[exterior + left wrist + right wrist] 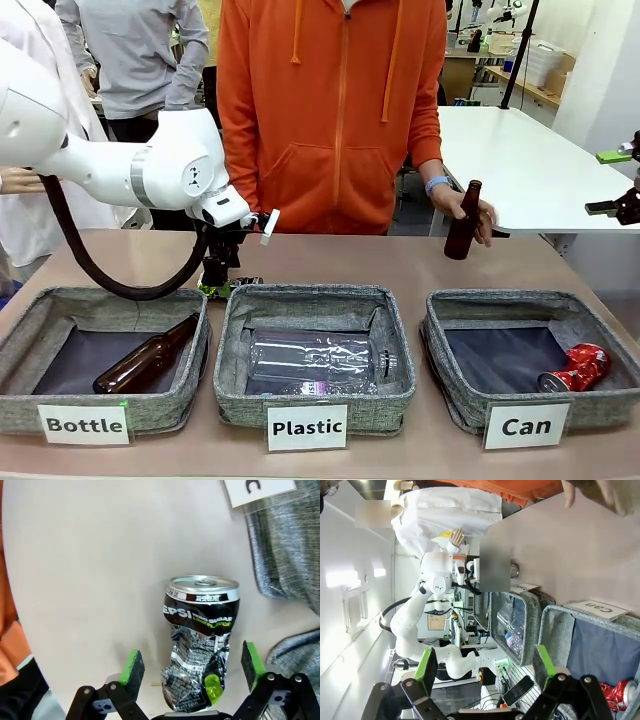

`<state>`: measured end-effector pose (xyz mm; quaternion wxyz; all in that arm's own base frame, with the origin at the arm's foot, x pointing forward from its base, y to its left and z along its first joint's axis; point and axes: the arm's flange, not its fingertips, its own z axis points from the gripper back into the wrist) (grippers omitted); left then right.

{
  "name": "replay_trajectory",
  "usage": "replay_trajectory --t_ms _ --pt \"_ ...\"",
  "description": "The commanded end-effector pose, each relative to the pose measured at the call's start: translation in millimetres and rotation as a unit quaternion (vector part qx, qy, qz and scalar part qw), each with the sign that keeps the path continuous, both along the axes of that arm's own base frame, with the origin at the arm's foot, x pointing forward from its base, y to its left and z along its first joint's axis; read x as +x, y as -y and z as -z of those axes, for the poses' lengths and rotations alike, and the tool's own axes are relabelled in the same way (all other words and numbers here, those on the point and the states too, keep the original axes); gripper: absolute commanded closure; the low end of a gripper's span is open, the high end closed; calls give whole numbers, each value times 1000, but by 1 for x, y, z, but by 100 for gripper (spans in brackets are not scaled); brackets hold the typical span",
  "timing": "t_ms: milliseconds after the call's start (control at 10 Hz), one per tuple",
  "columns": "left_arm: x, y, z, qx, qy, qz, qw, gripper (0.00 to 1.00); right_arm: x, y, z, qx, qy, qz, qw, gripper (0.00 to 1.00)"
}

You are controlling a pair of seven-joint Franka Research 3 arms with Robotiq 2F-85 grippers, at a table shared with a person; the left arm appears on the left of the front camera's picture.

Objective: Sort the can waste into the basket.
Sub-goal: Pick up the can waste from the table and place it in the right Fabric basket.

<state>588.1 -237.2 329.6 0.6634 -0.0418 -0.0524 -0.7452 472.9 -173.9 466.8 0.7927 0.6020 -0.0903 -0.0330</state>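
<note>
The scene is being shown turned on its side. At the bottom edge, the right gripper [485,672] is being held with its jaws wide apart, and nothing is being gripped between its green pads [426,664]. Past it, a grey basket [555,630] is being shown with a white card [595,609] reading "Can" on its rim; a crushed red can [618,696] is lying inside, at the lower right corner. Just beside it, a second grey basket [532,615] is holding a clear plastic bottle [512,627]. A tan table [555,550] is being shown under both. A person's hand [607,492] is resting at the top right, and a white robot arm [432,585] is reaching in farther off.
</note>
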Motion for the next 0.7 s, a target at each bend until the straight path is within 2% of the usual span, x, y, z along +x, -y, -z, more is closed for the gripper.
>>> replay_trajectory --t_ms 0,400,500,600 --pt "10 5 8 22 11 -27 999 0 0 1 -2 -2 7 -7 1000 0" --pt "14 1 21 53 8 -31 998 0 0 1 -2 -2 7 -7 1000 0" --pt "13 1 21 54 12 -32 998 59 0 1 -2 -2 7 -7 1000 0" --pt "13 0 20 50 15 -33 998 60 0 1 -2 -2 7 -7 1000 0"
